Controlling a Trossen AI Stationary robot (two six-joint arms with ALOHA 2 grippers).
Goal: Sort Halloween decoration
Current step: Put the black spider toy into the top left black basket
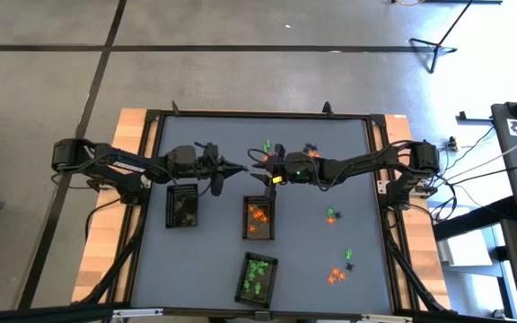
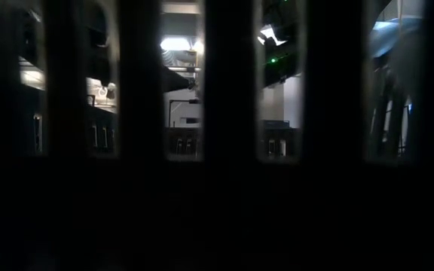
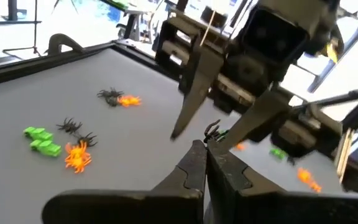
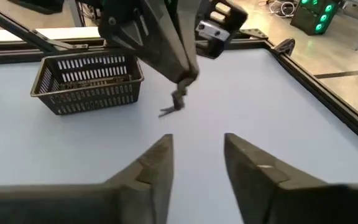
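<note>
A: Looks of the piece in play?

B: Tiny black trinket [image 4: 177,104], thin and leggy, far smaller than either tool. Pinched at the very tip of the left tool [image 1: 241,168], fingers together on it, at the centre of the high view.

A: Pointing which way?

B: Hanging down from the tip toward the table [image 1: 348,179], one thin bit kinked out sideways. Too small to call a long axis beyond that.

A: Other arm?

B: Right tool [image 4: 197,155] just beside, tip to tip with the left, fingers apart, holding nothing.

A: Rest of the decoration?

B: Loose trinkets [image 1: 335,274] in orange, green and black, scattered upper centre and lower right of the high view. Orange ones in the middle tray [image 1: 258,221], green ones in the lower tray [image 1: 257,276], dark ones in the left tray [image 1: 183,206].

A: Surface and room?

B: Smooth grey-blue top, black frame, wooden edge on the left. Grey floor [image 1: 240,72] with dark seams around. Low view mostly blocked by dark bars, lit room behind.
</note>
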